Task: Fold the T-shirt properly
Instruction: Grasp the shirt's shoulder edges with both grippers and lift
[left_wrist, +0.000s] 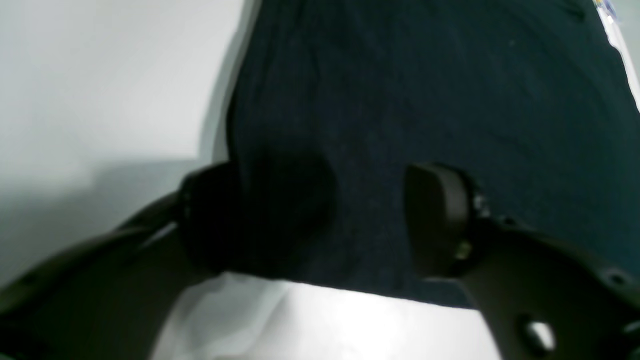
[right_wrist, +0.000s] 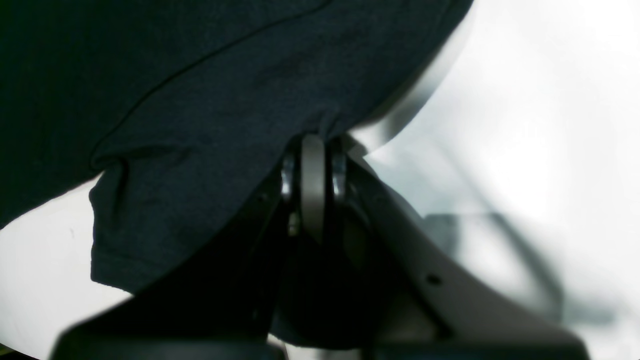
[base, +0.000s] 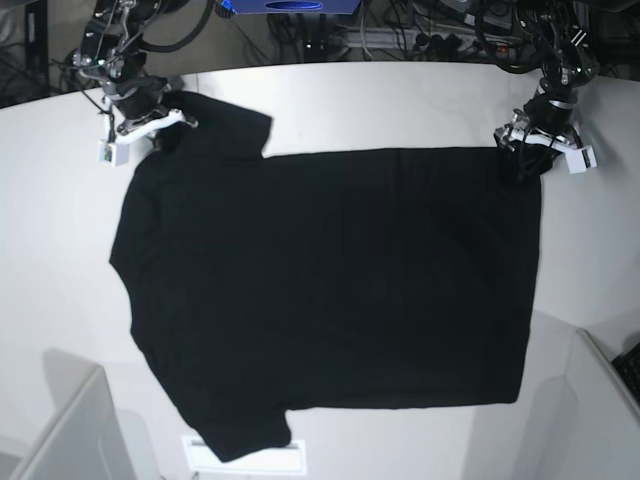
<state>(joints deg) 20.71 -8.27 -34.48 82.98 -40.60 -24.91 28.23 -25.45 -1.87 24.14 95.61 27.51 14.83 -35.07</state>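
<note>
**A:** Where's the shirt sitting for you?

**B:** The T-shirt lies flat on the white table, plain black side up, spread nearly full width. On my base view the sleeves are at the left end, the hem at the right. I see no fold in it yet, so I judge the task is at its start.

**A:** And your arms?

**B:** Each is at a far corner. My right gripper has its jaws pressed together on the cloth at the shoulder by the far sleeve; the wrist view shows fabric bunching right into the closed tips. I read that as an anchor, so that end stays put and the shirt stays taut.

**A:** The left one?

**B:** My left gripper is at the far hem corner with its fingers spread apart, black cloth showing in the gap between them. I can't tell whether a pad touches the fabric; nothing is pinched.

**A:** Why there?

**B:** My guess: with both far corners held, I could carry that edge toward the near one. The risk is a one-sided grip dragging the shirt askew.
</note>
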